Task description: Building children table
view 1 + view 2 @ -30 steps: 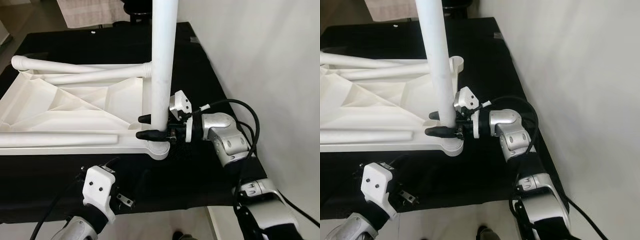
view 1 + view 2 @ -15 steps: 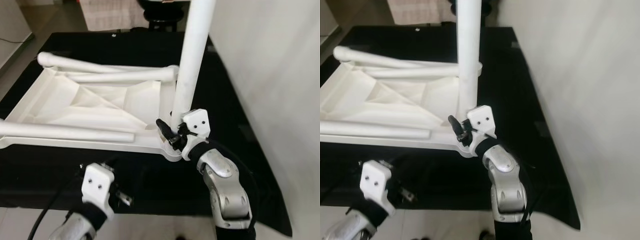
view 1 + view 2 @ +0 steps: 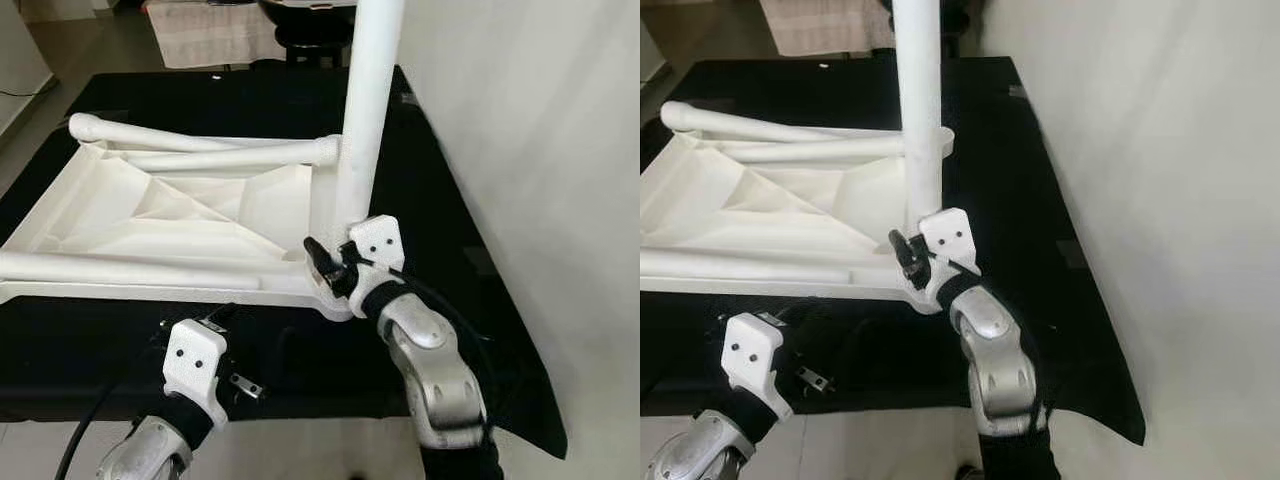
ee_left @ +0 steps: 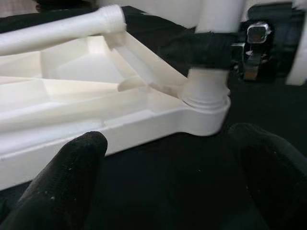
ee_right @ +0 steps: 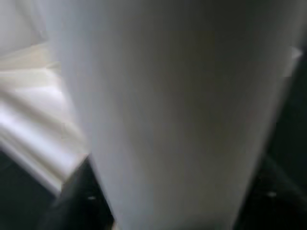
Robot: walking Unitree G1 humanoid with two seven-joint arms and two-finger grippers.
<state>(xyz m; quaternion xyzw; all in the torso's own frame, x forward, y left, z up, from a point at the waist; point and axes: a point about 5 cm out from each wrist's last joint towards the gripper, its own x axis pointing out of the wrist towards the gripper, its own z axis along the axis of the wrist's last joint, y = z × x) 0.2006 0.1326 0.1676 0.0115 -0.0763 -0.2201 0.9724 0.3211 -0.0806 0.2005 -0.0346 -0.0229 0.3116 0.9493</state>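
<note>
A white plastic table top (image 3: 150,215) lies upside down on a black cloth. One white leg (image 3: 365,110) stands upright in its near right corner socket (image 4: 206,93). My right gripper (image 3: 325,265) is shut on this leg just above the socket, reaching in from the near side. The leg (image 5: 163,115) shows very close in the right wrist view. My left gripper (image 4: 168,182) hovers open over the cloth, just in front of the table top's near edge, with nothing between its fingers (image 4: 62,191).
Two loose legs (image 3: 200,140) lie across the far side of the table top and another (image 3: 130,270) along its near edge. A white wall (image 3: 520,150) rises close on the right. The black cloth (image 3: 450,250) ends near my body.
My right wrist has swung round the leg's base from the right side to the near side, keeping its hold. The head view has shifted. The left gripper has stayed low in front.
</note>
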